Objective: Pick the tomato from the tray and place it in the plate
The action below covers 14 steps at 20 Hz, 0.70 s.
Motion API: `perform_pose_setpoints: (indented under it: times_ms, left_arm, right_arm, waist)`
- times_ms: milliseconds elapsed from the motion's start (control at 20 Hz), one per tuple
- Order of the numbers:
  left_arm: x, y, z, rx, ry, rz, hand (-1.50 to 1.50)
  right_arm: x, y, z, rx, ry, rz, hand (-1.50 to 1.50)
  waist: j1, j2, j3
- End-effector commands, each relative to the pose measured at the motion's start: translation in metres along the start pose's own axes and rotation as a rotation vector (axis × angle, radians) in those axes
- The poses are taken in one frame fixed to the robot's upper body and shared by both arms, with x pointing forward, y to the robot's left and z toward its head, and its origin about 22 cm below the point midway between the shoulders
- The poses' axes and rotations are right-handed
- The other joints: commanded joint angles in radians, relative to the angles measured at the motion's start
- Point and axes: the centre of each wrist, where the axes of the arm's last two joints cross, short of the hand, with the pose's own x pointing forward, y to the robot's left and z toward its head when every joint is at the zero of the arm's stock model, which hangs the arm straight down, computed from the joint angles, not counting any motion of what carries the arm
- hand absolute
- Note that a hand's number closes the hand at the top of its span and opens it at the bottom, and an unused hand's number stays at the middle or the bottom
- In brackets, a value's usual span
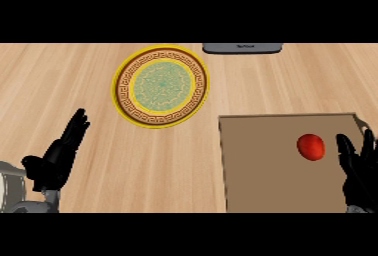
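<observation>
A red tomato [311, 147] lies on the brown tray [273, 170] at the right, toward the tray's right side. The round plate [160, 86], yellow-rimmed with a brown key pattern and green centre, sits at the upper middle of the wooden counter with nothing on it. My right hand [357, 167] stands just right of the tomato, fingers straight and pointing up, a small gap between it and the fruit. My left hand [59, 157] rests open at the lower left, fingers up, well away from the plate and the tray.
A dark grey flat object [243, 48] lies at the counter's far edge, right of the plate's top. Bare wooden counter [162, 165] spreads between the plate, the tray and my left hand.
</observation>
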Motion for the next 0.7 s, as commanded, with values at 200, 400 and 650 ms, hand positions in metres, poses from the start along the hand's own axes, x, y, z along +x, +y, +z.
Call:
perform_pose_setpoints:
  times_ms: [200,400,650]
  left_arm:
    - [0.000,-0.005,0.000,-0.012,-0.004,0.005,0.00]
    - [0.002,0.004,-0.014,-0.013,0.002,0.023,0.00]
    - [-0.005,0.008,-0.005,-0.017,0.000,0.009,0.00]
  right_arm:
    - [0.021,-0.054,0.029,0.041,0.135,0.281,-1.50]
    - [0.050,-0.074,-0.005,0.184,0.249,0.444,-1.50]
    - [0.046,-0.087,0.011,0.313,0.396,0.520,-1.50]
  waist:
    - [0.005,-0.001,-0.001]
    - [0.004,0.003,-0.001]
    - [0.006,0.001,0.000]
